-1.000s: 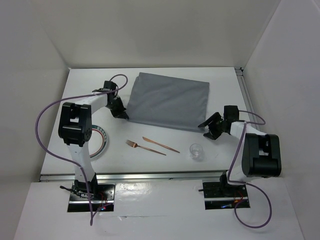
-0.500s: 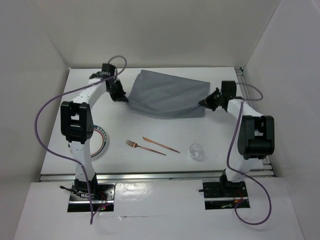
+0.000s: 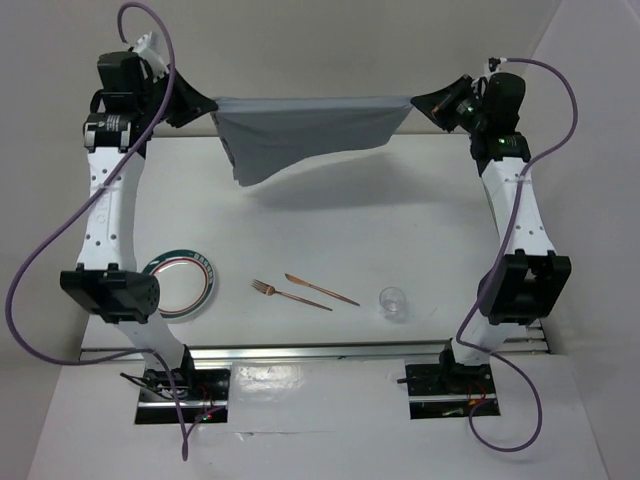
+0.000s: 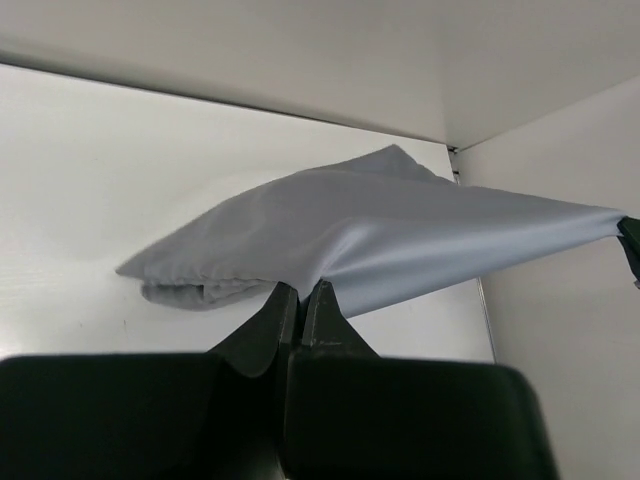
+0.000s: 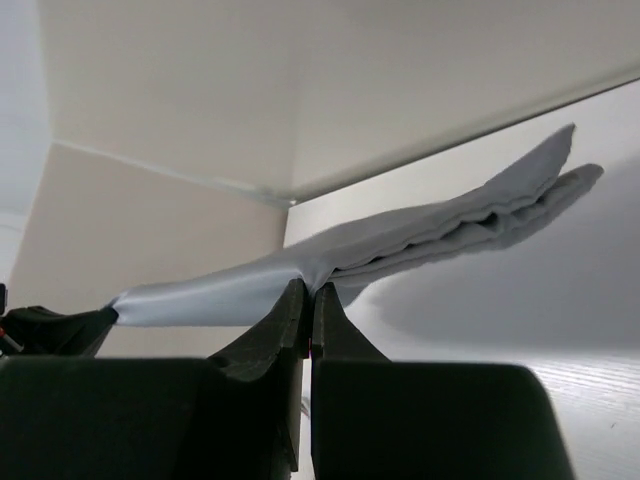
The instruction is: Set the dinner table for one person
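A grey cloth (image 3: 310, 130) hangs stretched in the air above the far half of the dinner table (image 3: 330, 215). My left gripper (image 3: 205, 103) is shut on the cloth's left corner, and my right gripper (image 3: 420, 100) is shut on its right corner. The cloth sags lower on the left side. In the left wrist view the cloth (image 4: 380, 235) spreads away from my pinched fingertips (image 4: 302, 288). The right wrist view shows the cloth (image 5: 400, 245) held in my shut jaws (image 5: 309, 287). A plate (image 3: 185, 280), a fork (image 3: 290, 295), a knife (image 3: 322, 290) and a glass (image 3: 394, 301) lie near the front.
White walls enclose the table on the left, back and right. A metal rail (image 3: 330, 350) runs along the near edge. Both arms are raised high, their purple cables (image 3: 60, 240) looping beside them.
Both arms have lifted the cloth off the table and pulled it taut high at the back. The right gripper closed on its corner about a second ago.
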Robot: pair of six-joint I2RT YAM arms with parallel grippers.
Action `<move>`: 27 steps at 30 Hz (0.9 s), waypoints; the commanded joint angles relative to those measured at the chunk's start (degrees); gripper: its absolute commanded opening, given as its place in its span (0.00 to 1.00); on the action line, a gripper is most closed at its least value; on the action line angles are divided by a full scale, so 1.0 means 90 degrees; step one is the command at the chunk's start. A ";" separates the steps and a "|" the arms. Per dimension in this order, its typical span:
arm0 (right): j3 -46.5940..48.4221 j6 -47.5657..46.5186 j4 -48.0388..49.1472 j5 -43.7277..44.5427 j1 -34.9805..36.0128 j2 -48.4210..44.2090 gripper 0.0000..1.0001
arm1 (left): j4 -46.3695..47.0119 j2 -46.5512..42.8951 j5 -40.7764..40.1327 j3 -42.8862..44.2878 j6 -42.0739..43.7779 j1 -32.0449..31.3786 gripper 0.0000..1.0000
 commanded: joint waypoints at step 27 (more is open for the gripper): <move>0.0570 -0.0447 0.0421 0.0165 -0.0177 0.0357 0.00 | 0.0320 0.0982 0.0812 0.0893 0.0136 0.0650 0.00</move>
